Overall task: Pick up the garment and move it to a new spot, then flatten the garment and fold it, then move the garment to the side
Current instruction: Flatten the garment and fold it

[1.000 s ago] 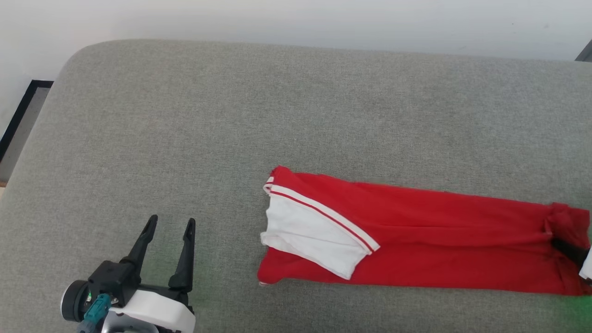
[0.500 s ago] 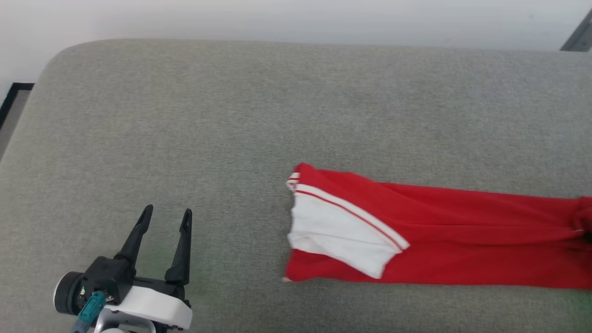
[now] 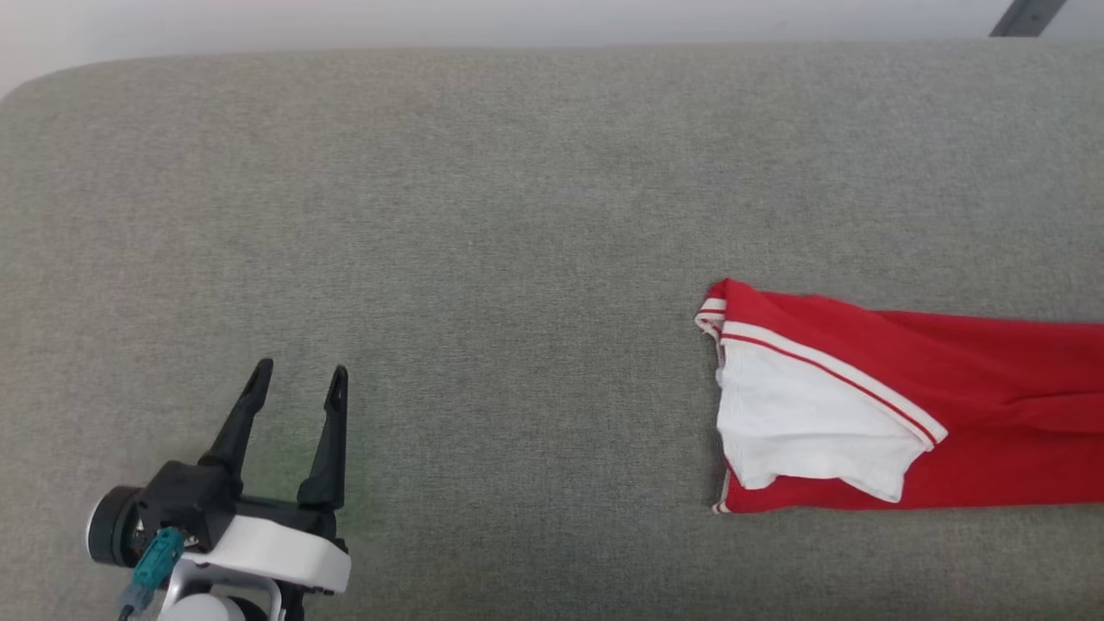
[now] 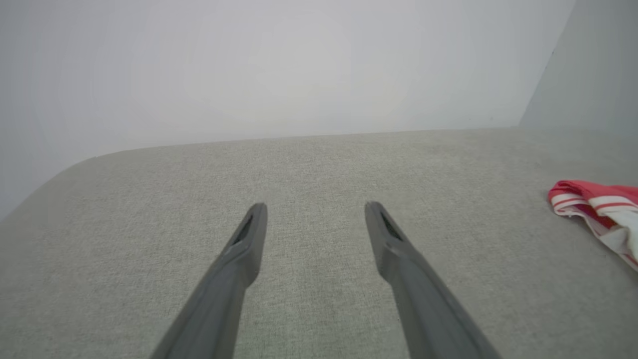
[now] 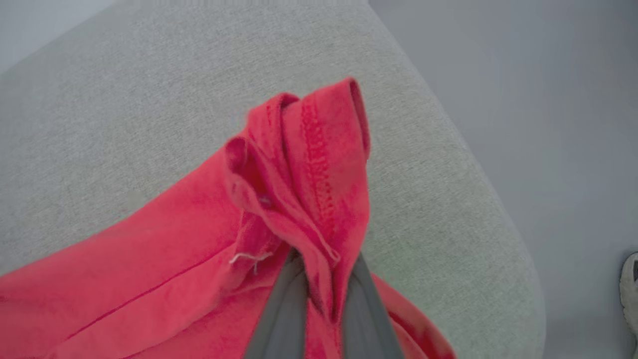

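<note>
right gripper [image 5: 321, 286] is pinching tight on a bunched red hem of the shirt [image 3: 862, 405], close to the bench's [image 3: 517, 216] rounded right end. left gripper [image 3: 301, 371] is hanging over the front-left part with fingers spread wide and empty, well apart from the cloth. The shirt's lying as a long narrow strip along the front right, white sleeve on top, so I'm guessing it's the move-to-the-side step. Next it's needing a steady drag, then a clean let-go. Not seeing any readable lettering or brand, just striped trim.
</note>
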